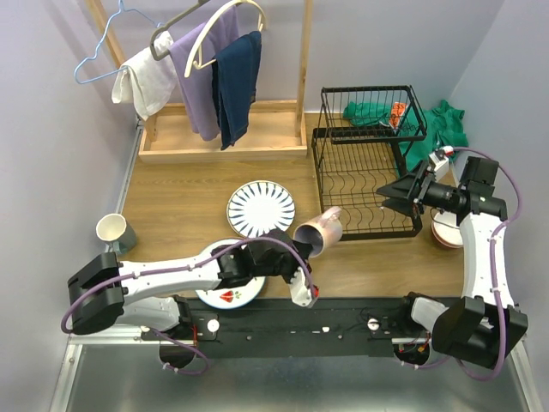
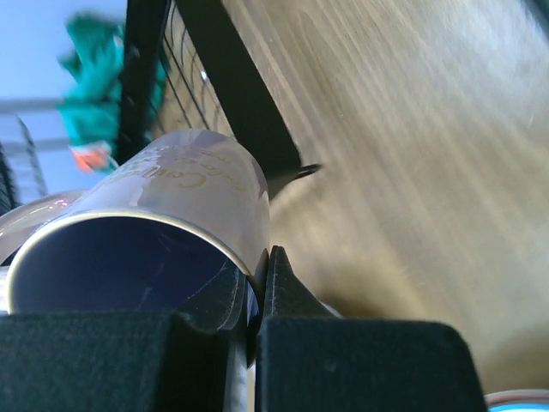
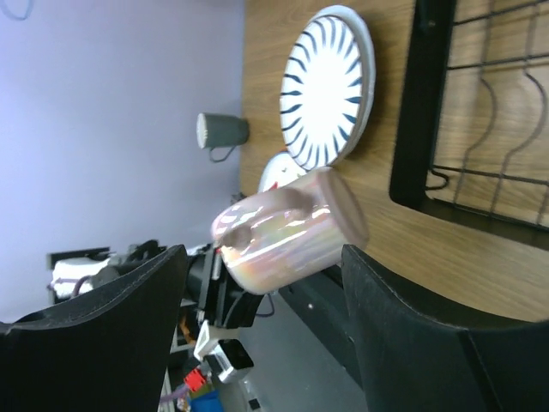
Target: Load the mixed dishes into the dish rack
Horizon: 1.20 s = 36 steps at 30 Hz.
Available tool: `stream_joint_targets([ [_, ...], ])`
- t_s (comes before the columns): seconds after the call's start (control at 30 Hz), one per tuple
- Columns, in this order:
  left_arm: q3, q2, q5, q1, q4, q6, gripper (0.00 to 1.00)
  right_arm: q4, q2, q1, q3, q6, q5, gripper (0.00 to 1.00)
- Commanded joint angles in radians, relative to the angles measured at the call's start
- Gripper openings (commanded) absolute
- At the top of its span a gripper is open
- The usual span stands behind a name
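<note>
While left pincer [image 2: 257, 276] grips mug [image 1: 319, 228], base faces rack [image 1: 364, 184].

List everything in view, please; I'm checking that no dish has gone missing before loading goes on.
dish rack: 1, black wire, back right of the table
striped plate: 1, white with dark-blue stripes, flat at mid-table
fruit plate: 1, white with red motifs, near edge, partly hidden
purple mug: 1, pale purple, held tilted just left of the rack
bowls: count unclear, reddish, right of the rack, partly hidden
grey mug: 1, grey-green, left edge
green cloth: green, behind the rack and in its upper tier
clothes stand: 1, wooden, back left
garments: 3, white, purple and navy, hung on the stand
table: 1, wooden
left gripper: shut on the mug's rim
right gripper: open, over the rack
</note>
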Motion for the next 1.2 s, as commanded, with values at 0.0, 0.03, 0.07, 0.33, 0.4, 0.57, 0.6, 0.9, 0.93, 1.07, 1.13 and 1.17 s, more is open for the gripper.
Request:
stream_joint_targets([
  [0.0,0.113,0.051,-0.163,-0.051,-0.124,0.430,0.00,-0.178,0.015,0.012,0.028,-0.030,0.158,0.79],
  [0.03,0.120,0.071,-0.218,-0.059,-0.152,0.468,0.00,-0.184,0.029,0.015,0.025,-0.018,0.154,0.79],
  [0.07,0.136,0.098,-0.281,-0.070,-0.192,0.482,0.00,-0.187,0.037,0.015,0.022,-0.007,0.144,0.79],
  [0.33,0.369,0.385,-0.817,-0.110,-0.341,0.473,0.00,-0.219,0.086,0.029,-0.010,0.035,0.065,0.75],
  [0.4,0.455,0.436,-0.885,-0.111,-0.359,0.452,0.00,-0.222,0.086,0.036,-0.036,0.042,0.066,0.75],
  [0.57,0.521,0.479,-0.958,-0.129,-0.338,0.490,0.00,-0.205,0.098,0.050,-0.094,0.064,0.045,0.72],
  [0.6,0.515,0.478,-0.975,-0.136,-0.329,0.500,0.00,-0.207,0.100,0.053,-0.094,0.061,0.045,0.72],
  [0.9,0.506,0.481,-0.981,-0.200,-0.324,0.513,0.00,-0.115,0.152,0.073,-0.074,0.151,0.002,0.71],
  [0.93,0.511,0.485,-0.981,-0.205,-0.313,0.517,0.00,-0.109,0.161,0.076,-0.068,0.157,-0.004,0.71],
  [1.07,0.535,0.510,-0.980,-0.228,-0.301,0.513,0.00,-0.069,0.187,0.099,-0.053,0.179,0.000,0.70],
  [1.13,0.551,0.522,-0.981,-0.232,-0.304,0.504,0.00,-0.054,0.199,0.107,-0.060,0.186,0.011,0.69],
  [1.17,0.555,0.525,-0.980,-0.235,-0.307,0.504,0.00,-0.048,0.204,0.116,-0.064,0.191,0.009,0.68],
])
